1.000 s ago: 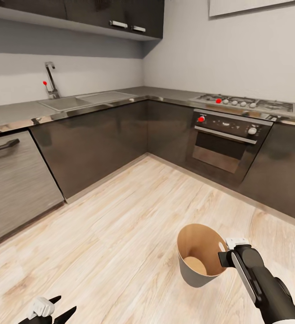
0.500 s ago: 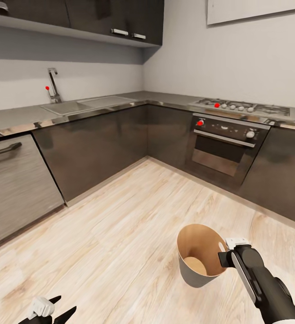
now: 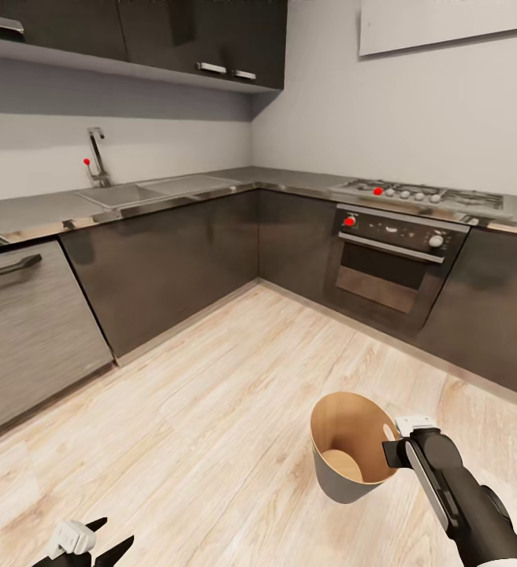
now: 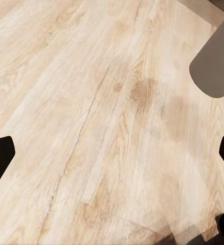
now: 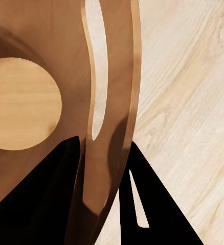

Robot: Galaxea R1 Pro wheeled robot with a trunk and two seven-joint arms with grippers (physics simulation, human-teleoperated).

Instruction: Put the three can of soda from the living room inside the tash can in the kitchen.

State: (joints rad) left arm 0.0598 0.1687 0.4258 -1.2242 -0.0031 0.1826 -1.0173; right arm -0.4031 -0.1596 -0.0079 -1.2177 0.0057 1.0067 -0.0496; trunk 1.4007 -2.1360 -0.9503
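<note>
gripping tash can (image 3: 345, 480) rim, right gripper (image 3: 396, 441)

Wide bare plank floor (image 3: 211, 409) through the middle of the frame — plenty of passage. Dark cabinets (image 3: 164, 268) wall off the left and back, the oven (image 3: 396, 264) at right, and the bin (image 3: 351, 449) blocks lower right.

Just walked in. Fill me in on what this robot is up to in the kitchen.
The robot is in a kitchen corner, facing the oven and sink. Its right gripper is clamped on the rim of the trash can, one finger inside the wall and one outside. The bin looks empty: its tan bottom shows bare, with no soda cans inside. The left gripper hangs low over the wood floor, fingers apart and holding nothing.
</note>
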